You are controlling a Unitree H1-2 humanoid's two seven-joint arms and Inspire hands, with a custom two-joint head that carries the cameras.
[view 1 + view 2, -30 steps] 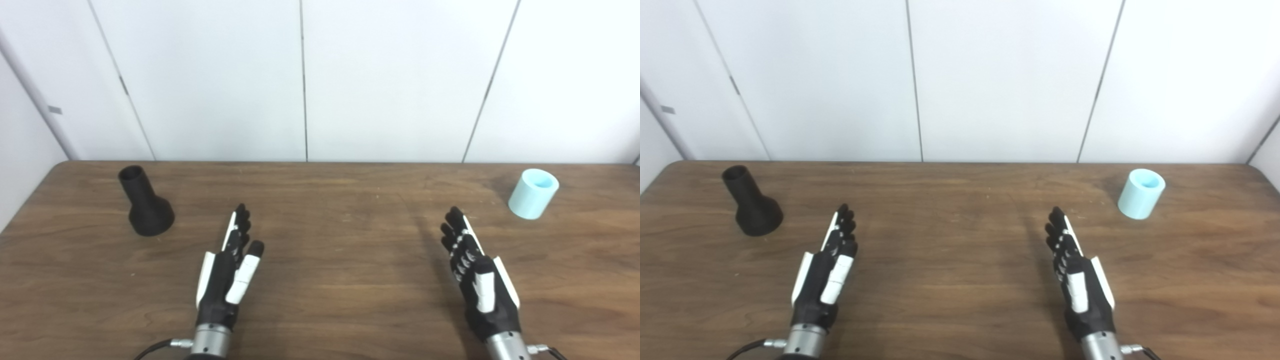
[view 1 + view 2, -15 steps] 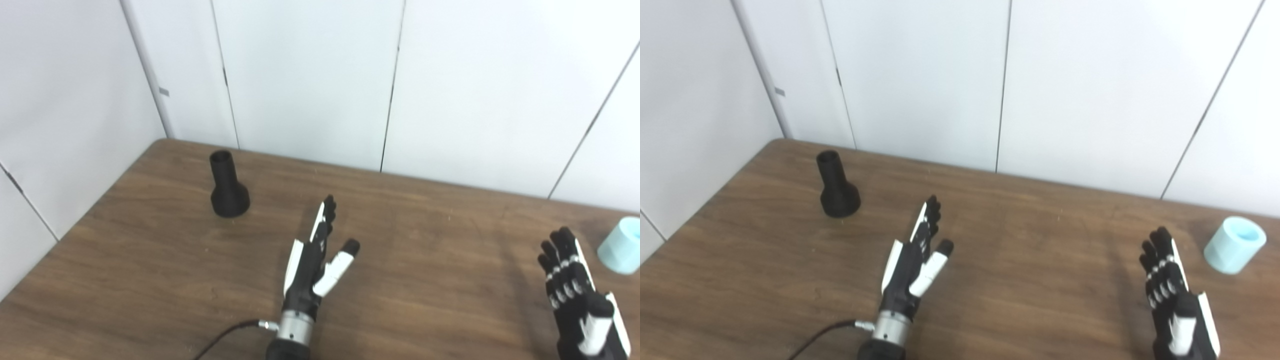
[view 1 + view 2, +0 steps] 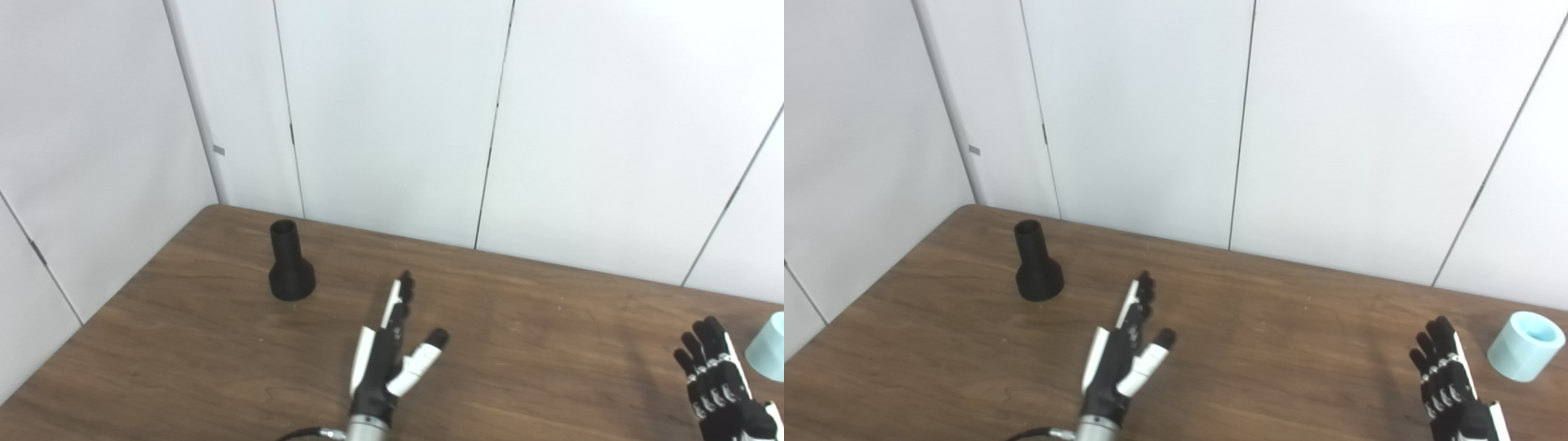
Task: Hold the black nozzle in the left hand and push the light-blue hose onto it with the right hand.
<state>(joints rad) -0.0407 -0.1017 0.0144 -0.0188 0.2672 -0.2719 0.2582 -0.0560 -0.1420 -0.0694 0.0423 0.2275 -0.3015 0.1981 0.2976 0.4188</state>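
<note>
The black nozzle [image 3: 290, 271] stands upright on its wide base at the table's far left, narrow mouth up. My left hand [image 3: 392, 355] hovers open to its right and nearer me, fingers straight, thumb spread, holding nothing. The light-blue hose piece [image 3: 1525, 345], a short hollow cylinder, rests at the far right; in the left eye view only its edge [image 3: 768, 346] shows. My right hand [image 3: 1451, 386] is open at the lower right corner, left of the hose and apart from it, partly cut off by the frame.
The brown wooden table [image 3: 520, 343] ends at white wall panels behind and on the left side. Its rounded far-left corner [image 3: 211, 209] lies just beyond the nozzle. A black cable [image 3: 1029, 435] trails from my left wrist.
The camera has swung left and tilted up, shifting the whole scene right and down. My left thumb is still spread away from the fingers. Nozzle and hose keep their places on the table.
</note>
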